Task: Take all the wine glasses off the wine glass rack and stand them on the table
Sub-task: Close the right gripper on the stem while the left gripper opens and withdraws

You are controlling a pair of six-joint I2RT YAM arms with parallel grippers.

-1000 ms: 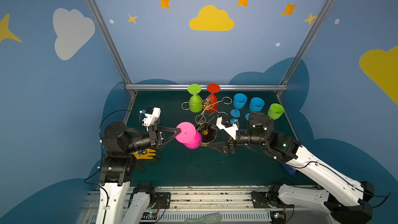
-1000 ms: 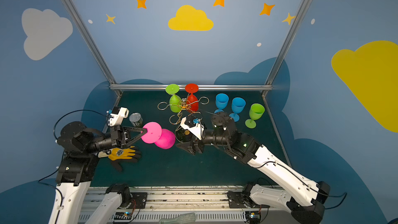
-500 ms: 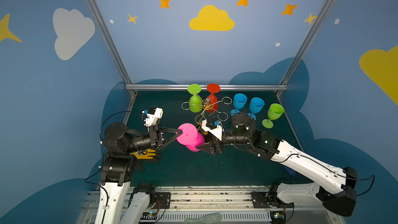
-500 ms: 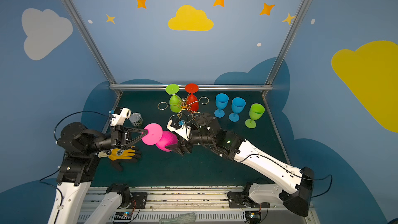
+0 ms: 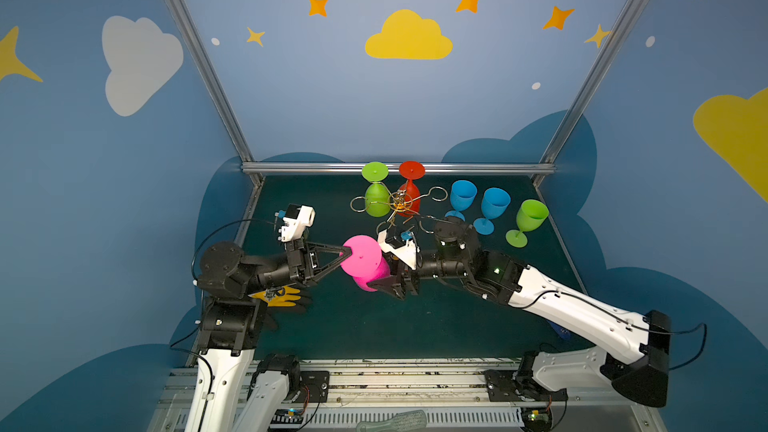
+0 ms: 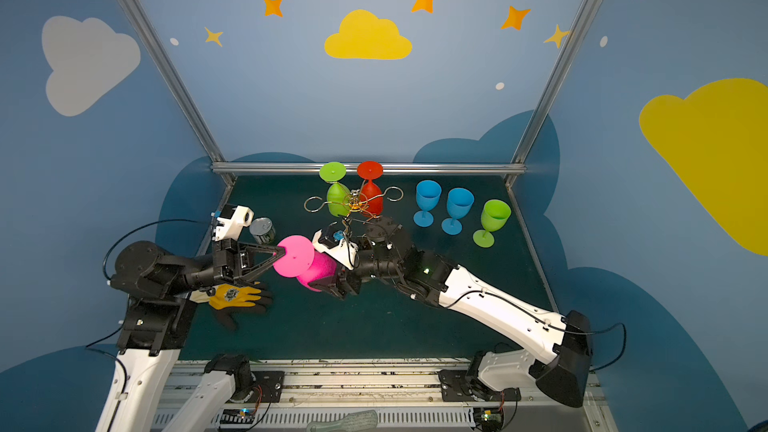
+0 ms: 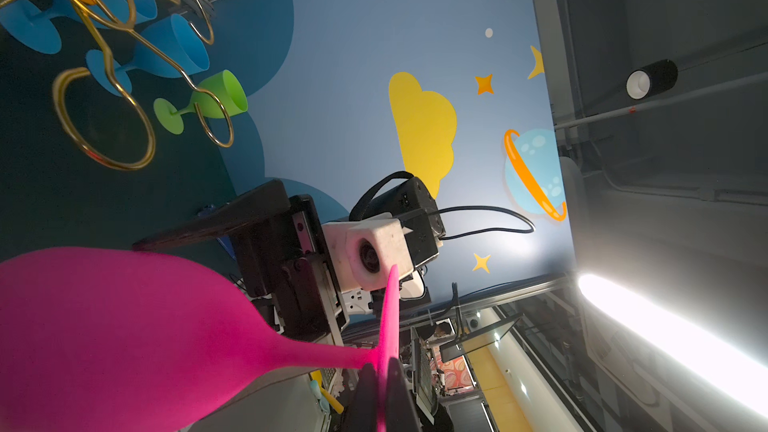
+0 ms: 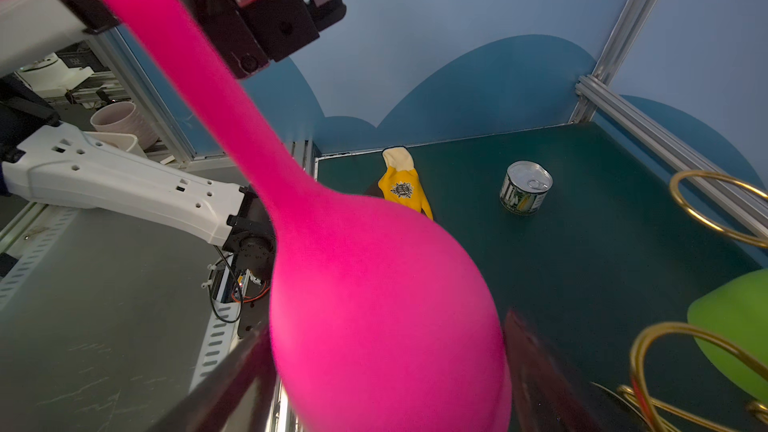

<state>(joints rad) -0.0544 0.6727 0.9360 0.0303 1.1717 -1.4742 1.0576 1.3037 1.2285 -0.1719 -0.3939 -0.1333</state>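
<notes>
A pink wine glass point(image 5: 360, 257) point(image 6: 293, 256) hangs in the air in front of the gold wire wine glass rack point(image 5: 401, 201) point(image 6: 357, 201), clear of its loops. My left gripper point(image 5: 343, 252) point(image 7: 381, 367) is shut on the rim of the glass's flat foot. My right gripper point(image 5: 380, 270) point(image 8: 382, 367) is open, its fingers point(image 8: 536, 371) standing on either side of the pink bowl point(image 8: 374, 305), with a thin gap showing on one side. A green glass point(image 5: 376, 203) and a red glass point(image 5: 409, 193) hang upside down on the rack.
Two blue glasses point(image 5: 462, 197) point(image 5: 494, 205) and a green one point(image 5: 530, 218) stand upright to the right of the rack. A yellow glove point(image 5: 278, 295) lies under my left arm. A small tin can point(image 6: 262, 229) stands near the left wall.
My right gripper has swung left from beside the rack's base to the pink glass and now brackets its bowl. The left gripper has barely moved with the glass.
</notes>
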